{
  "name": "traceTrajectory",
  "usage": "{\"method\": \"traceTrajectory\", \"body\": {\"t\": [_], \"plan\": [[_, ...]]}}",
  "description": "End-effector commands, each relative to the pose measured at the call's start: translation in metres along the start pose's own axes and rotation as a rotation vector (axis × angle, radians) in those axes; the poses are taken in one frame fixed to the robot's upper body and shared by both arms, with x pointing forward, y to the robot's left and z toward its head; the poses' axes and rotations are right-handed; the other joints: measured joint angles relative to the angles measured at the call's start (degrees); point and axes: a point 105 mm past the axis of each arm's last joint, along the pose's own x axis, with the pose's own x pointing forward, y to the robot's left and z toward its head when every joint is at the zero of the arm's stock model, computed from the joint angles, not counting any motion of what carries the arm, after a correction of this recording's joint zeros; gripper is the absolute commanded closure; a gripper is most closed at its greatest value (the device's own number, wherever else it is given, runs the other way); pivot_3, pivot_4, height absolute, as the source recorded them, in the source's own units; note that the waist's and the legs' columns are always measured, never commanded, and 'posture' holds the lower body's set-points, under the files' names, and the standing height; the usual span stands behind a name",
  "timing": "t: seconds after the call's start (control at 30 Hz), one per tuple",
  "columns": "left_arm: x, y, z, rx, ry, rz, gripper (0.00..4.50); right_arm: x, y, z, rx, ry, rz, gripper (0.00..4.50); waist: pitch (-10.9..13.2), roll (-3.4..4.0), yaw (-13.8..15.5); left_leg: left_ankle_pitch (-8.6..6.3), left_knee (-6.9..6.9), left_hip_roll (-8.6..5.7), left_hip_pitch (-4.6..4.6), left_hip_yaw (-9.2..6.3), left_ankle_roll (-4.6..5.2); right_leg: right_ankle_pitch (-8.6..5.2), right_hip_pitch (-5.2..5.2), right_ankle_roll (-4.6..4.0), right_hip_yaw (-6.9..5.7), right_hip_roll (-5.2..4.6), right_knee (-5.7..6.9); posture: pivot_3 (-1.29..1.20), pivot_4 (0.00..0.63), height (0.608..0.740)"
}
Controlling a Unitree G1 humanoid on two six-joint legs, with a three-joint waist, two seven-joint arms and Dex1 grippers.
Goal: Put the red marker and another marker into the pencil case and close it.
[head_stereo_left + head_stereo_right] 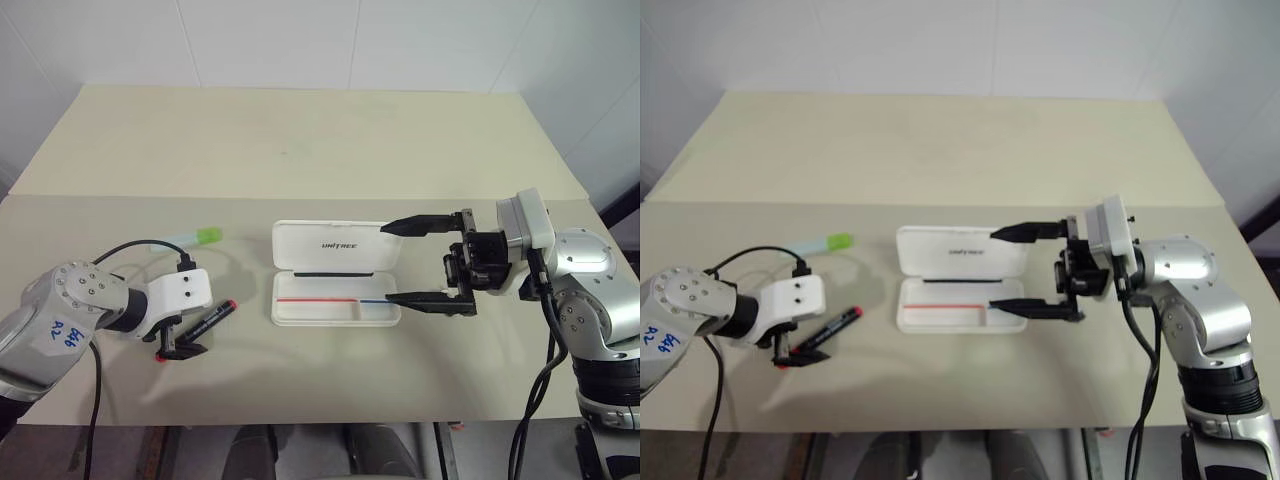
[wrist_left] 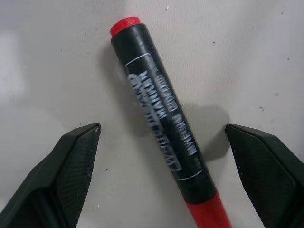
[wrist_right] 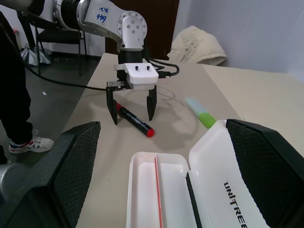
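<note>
- Right now your left gripper [image 3: 132, 104] stands with its fingers spread wide, one on each side of the red marker [image 1: 213, 318], tips down near the table [image 1: 300, 150] and nothing held yet.
- From the left wrist view, the marker's black label band lies slanted between the two fingers, touching neither.
- Your right gripper [image 1: 415, 263] is also wide open and empty, lying level with its fingers reaching over the right end of the pencil case [image 1: 335, 272]; whether they touch it I cannot tell.
- You have the case open flat, lid folded back, and the tray with the red and blue stripe holds nothing.
- Farther out, the pale green marker [image 1: 198, 237] lies on the table beyond the left gripper, well apart from the case.
- By my reading, you are at the first pick, the grasp on the red marker.
- Next, close the fingers on the label band, squaring them to the slanted barrel so it does not roll or pivot out, then lift and carry it to the tray.
</note>
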Motion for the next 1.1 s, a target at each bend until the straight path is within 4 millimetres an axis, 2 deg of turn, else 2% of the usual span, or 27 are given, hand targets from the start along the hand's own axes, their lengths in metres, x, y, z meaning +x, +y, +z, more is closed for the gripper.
{"method": "traceTrajectory", "body": {"t": [0.03, 0.17, 0.27, 0.33, 0.43, 0.47, 0.77, 0.9, 0.93, 1.1], "plan": [[0.002, 0.001, -0.012, 0.006, 0.062, 0.028, 0.21, 0.001, 0.002, 0.013, -0.051, -0.014, 0.009, 0.00, 0.0, 0.00, 0.0, 0.00, 0.00, 0.00, 0.01, 0.00, 0.00, 0.00, 0.00, 0.00, 0.00, 0.00, 0.00, 0.00, 0.150, 0.740], [0.004, 0.000, -0.017, 0.010, 0.084, 0.035, 1.16, 0.001, -0.001, 0.015, -0.063, -0.015, 0.001, 0.00, 0.0, 0.05, 0.0, 0.00, 0.01, 0.00, 0.08, 0.02, 0.00, -0.02, 0.03, -0.04, 0.02, 0.00, 0.03, 0.00, 0.150, 0.740], [0.007, -0.003, -0.016, 0.004, 0.074, 0.029, 2.16, 0.001, -0.002, 0.016, -0.066, -0.016, -0.003, 0.00, 0.0, 0.06, -0.1, 0.04, 0.01, 0.00, 0.17, 0.01, 0.05, -0.09, 0.07, -0.23, 0.02, 0.00, 0.12, 0.00, 0.150, 0.740], [0.007, -0.004, -0.017, 0.001, 0.075, 0.028, 2.72, 0.001, -0.003, 0.016, -0.067, -0.013, -0.007, 0.00, 0.0, 0.06, -0.1, 0.11, 0.01, 0.00, 0.21, 0.01, 0.16, -0.41, 0.10, -0.95, 0.04, 0.00, 0.12, 0.00, 0.150, 0.740], [0.008, -0.003, -0.017, 0.002, 0.070, 0.030, 3.72, 0.000, -0.004, 0.016, -0.068, -0.009, -0.013, 0.00, 0.0, 0.05, -0.2, 0.20, 0.04, 0.00, 0.43, 0.02, 0.19, -0.37, 0.33, -1.00, 0.09, 0.00, 0.09, 0.00, 0.150, 0.740], [0.007, -0.002, -0.015, 0.017, 0.059, 0.031, 3.92, -0.001, -0.004, 0.015, -0.068, -0.007, -0.015, 0.00, 0.0, 0.05, -0.2, 0.21, 0.04, 0.00, 0.51, 0.02, 0.19, -0.35, 0.41, -1.02, 0.11, 0.00, 0.08, 0.00, 0.150, 0.740], [-0.007, 0.023, 0.016, 0.099, -0.093, 0.071, 3.95, -0.010, -0.013, 0.006, -0.055, 0.029, -0.063, 0.00, 0.0, -0.05, -0.1, 0.23, 0.04, -0.02, 0.57, 0.09, 0.19, -0.28, 0.45, -1.12, 0.23, -0.01, -0.03, 0.00, 0.150, 0.740], [-0.013, 0.021, 0.046, 0.114, -0.223, 0.017, 3.95, -0.019, -0.016, -0.004, -0.039, 0.066, -0.105, 0.00, 0.0, -0.05, 0.1, 0.13, 0.07, -0.03, 0.03, 0.11, 0.08, -0.17, 0.04, -0.87, 0.15, -0.03, -0.04, 0.00, 0.150, 0.740], [-0.014, 0.020, 0.052, 0.123, -0.244, 0.004, 3.95, -0.022, -0.016, -0.006, -0.037, 0.074, -0.114, 0.00, 0.0, -0.05, 0.1, 0.08, 0.07, -0.03, -0.07, 0.07, 0.06, 0.21, -0.05, -0.06, 0.08, -0.01, -0.02, 0.00, 0.150, 0.740], [-0.016, 0.013, 0.086, 0.176, -0.351, -0.073, 3.95, -0.032, -0.015, -0.010, -0.035, 0.108, -0.158, 0.00, 0.0, -0.05, 0.3, -0.10, -0.01, -0.01, -0.14, 0.00, -0.02, -0.15, -0.20, 0.02, 0.01, 0.04, 0.08, 0.00, 0.150, 0.740]]}}
